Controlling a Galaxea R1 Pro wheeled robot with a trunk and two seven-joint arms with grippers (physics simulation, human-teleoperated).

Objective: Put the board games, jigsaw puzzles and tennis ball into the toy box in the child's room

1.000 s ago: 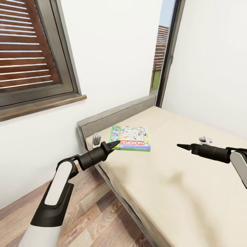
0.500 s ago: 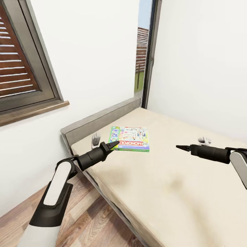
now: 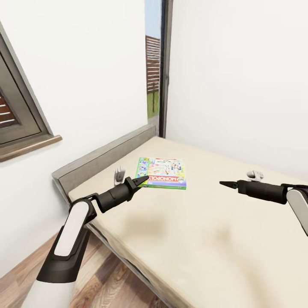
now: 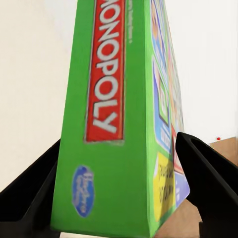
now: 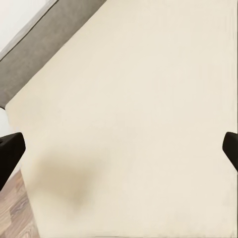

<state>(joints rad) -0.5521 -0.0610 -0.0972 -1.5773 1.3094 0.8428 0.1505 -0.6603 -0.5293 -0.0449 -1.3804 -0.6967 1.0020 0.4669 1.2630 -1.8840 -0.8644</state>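
Left gripper [image 3: 143,179] clamped on the green edge of the Monopoly board game [image 3: 163,173]; in the left wrist view both fingers [image 4: 206,168] bracket the box [image 4: 124,114] with its red band between them. The box hangs level above the bed [image 3: 222,231], over the mattress near the headboard-side edge, apparently clear of it, though contact cannot be ruled out. Judged: stiff glossy cardboard, flat, light, somewhat slick; an edge grip near one corner leaves a long overhang, so it may sag or pivot if swung fast. Mattress plain beige, matte, soft-looking; frame grey upholstery. Right gripper [image 3: 222,184] spread wide and empty, its dark fingertips [image 5: 10,148] far apart over bare mattress.
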